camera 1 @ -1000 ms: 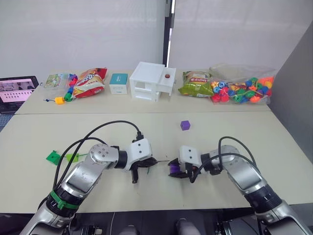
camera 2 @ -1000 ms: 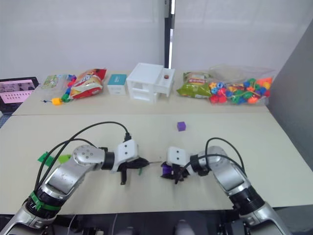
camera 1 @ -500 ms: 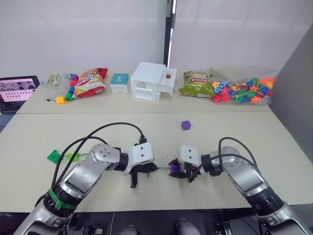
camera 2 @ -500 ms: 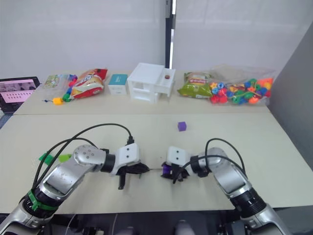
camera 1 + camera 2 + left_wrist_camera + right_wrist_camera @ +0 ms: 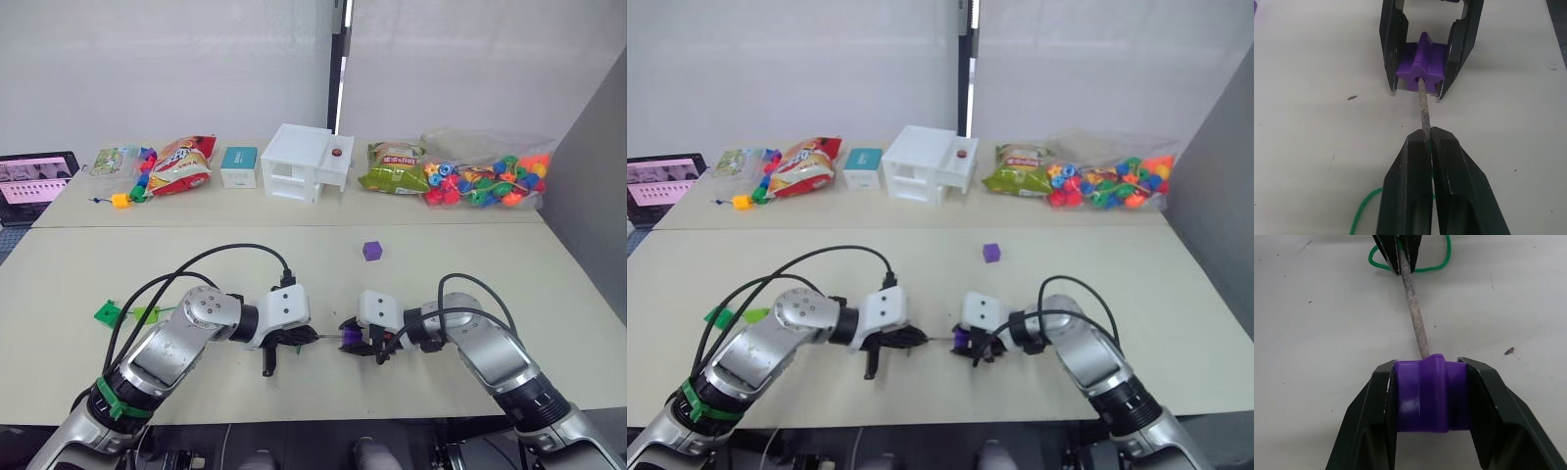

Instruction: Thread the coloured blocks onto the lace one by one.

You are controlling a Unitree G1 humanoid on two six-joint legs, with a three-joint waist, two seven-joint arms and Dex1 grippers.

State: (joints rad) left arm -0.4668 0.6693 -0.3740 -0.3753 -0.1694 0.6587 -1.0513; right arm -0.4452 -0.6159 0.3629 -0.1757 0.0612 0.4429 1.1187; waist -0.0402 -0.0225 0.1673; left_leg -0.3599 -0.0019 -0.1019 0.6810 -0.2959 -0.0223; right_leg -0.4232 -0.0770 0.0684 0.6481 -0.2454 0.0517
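A lab or office test room: plain white walls, beige tabletop (image 5: pixel 294 245), laptop (image 5: pixel 34 182) at ten o'clock, props lined along twelve o'clock.

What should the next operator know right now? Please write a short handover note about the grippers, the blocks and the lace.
Left gripper: shut on the lace's stiff greyish tip; the green cord trails behind it on the table.
Right gripper: shut on a purple block, held low over the table's near middle.
Done: the tip has entered the block's hole; whether it has come out the far side cannot be seen.
Left: pull this block along the cord, then thread the others. Another purple block lies further back on the table; a green block lies at the robot's far left.
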